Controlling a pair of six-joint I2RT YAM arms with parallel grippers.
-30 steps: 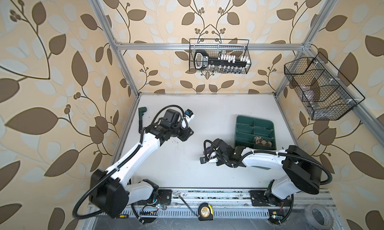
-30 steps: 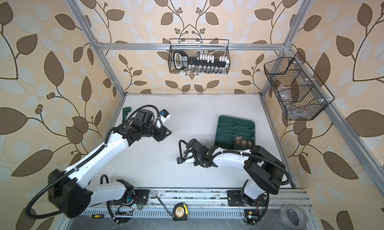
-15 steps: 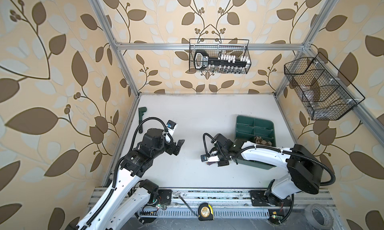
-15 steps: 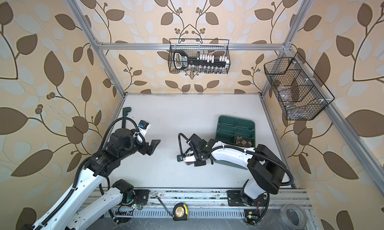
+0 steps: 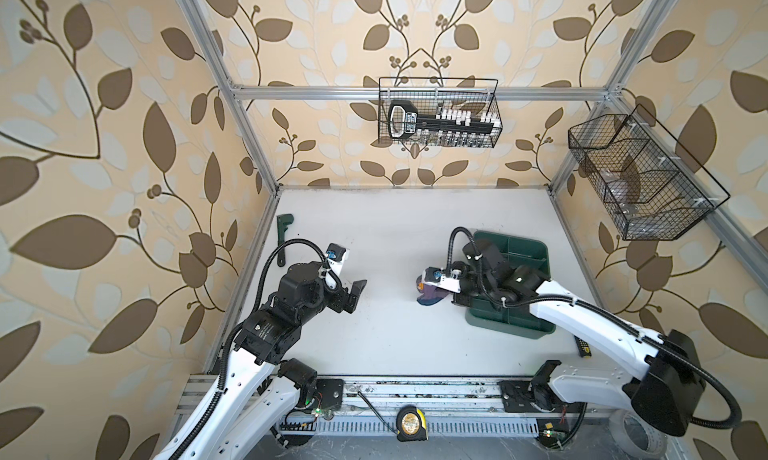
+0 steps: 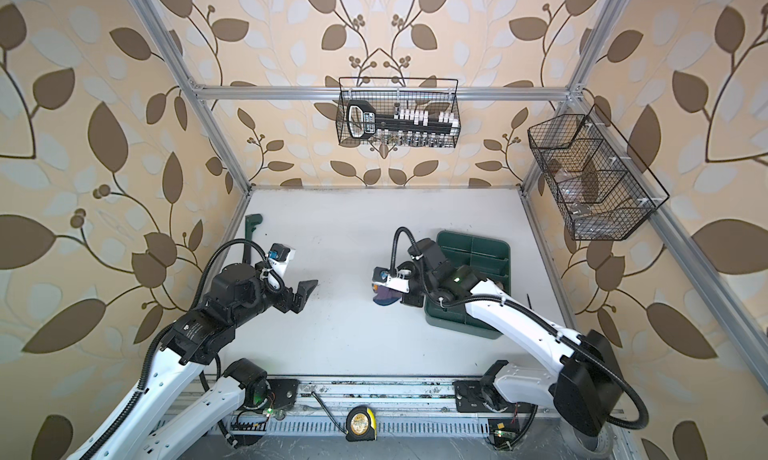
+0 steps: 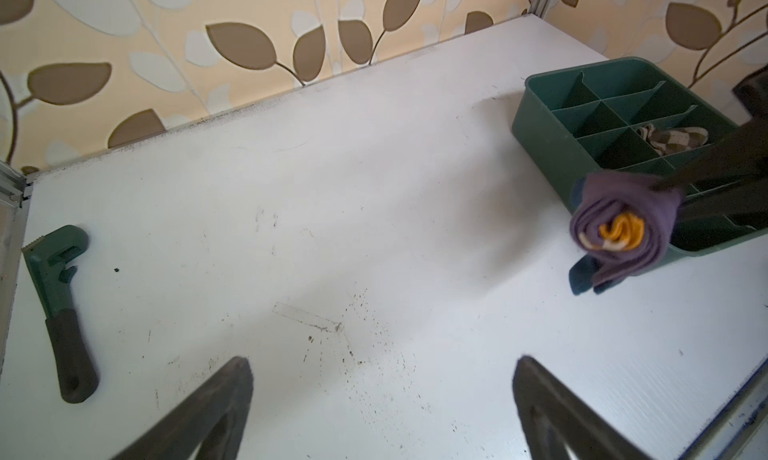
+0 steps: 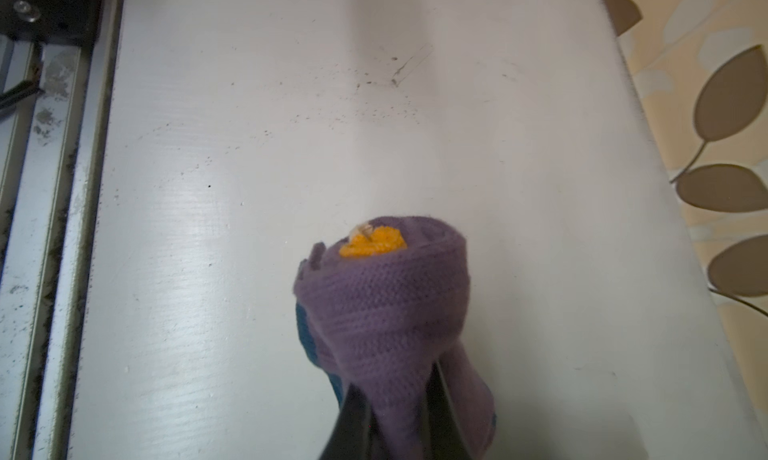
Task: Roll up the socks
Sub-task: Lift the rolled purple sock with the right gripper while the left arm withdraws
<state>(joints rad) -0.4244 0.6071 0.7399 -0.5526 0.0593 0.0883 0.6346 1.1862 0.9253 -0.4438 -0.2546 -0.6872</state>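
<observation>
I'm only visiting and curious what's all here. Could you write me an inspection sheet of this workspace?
Surface: white table, scuffed, dirt specks.
Job's things: purple sock rolled, beside green tray; argyle sock in a tray compartment.
Clutter: green wrench; tape measure on front rail.
Grippers: left pincer open, empty; right pincer shut on purple sock.
Cables: two black hoses, looped upward.
Surroundings: leaf wallpaper; back wire basket; side wire basket.

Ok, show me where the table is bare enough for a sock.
Widest bare patch: the table from middle to back, between the wrench at the left edge and the tray. Also bare: the front strip between the left gripper and the tray. Crowded: beside the tray, where the right gripper holds the purple sock.
</observation>
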